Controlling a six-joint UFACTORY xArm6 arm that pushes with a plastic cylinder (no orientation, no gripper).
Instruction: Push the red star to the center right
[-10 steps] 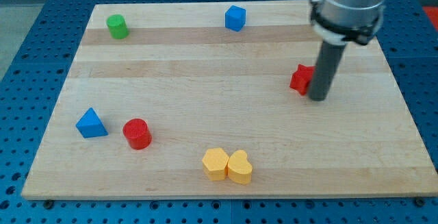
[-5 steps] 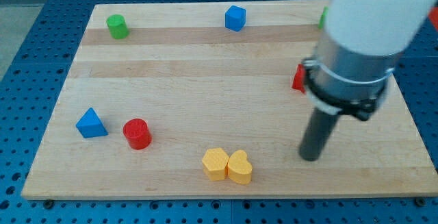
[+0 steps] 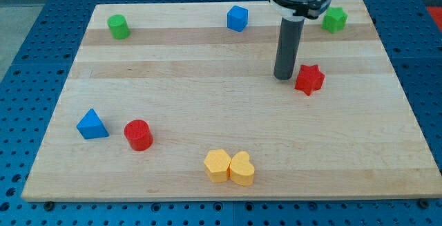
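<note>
The red star (image 3: 309, 79) lies on the wooden board (image 3: 207, 108) at the view's right, a little above mid-height. My tip (image 3: 283, 77) stands on the board just to the star's left, a small gap apart from it. The dark rod rises from the tip toward the view's top, into the arm's grey collar.
A green block (image 3: 334, 19) sits at the top right, a blue cube (image 3: 237, 18) at top centre, a green cylinder (image 3: 119, 27) at top left. A blue triangle (image 3: 91, 124) and red cylinder (image 3: 139, 135) lie at lower left. Two yellow blocks (image 3: 230, 167) touch at bottom centre.
My tip swung from the star's right side down toward the view's bottom, then up to the star's left side. The red star sits at about the same place.
</note>
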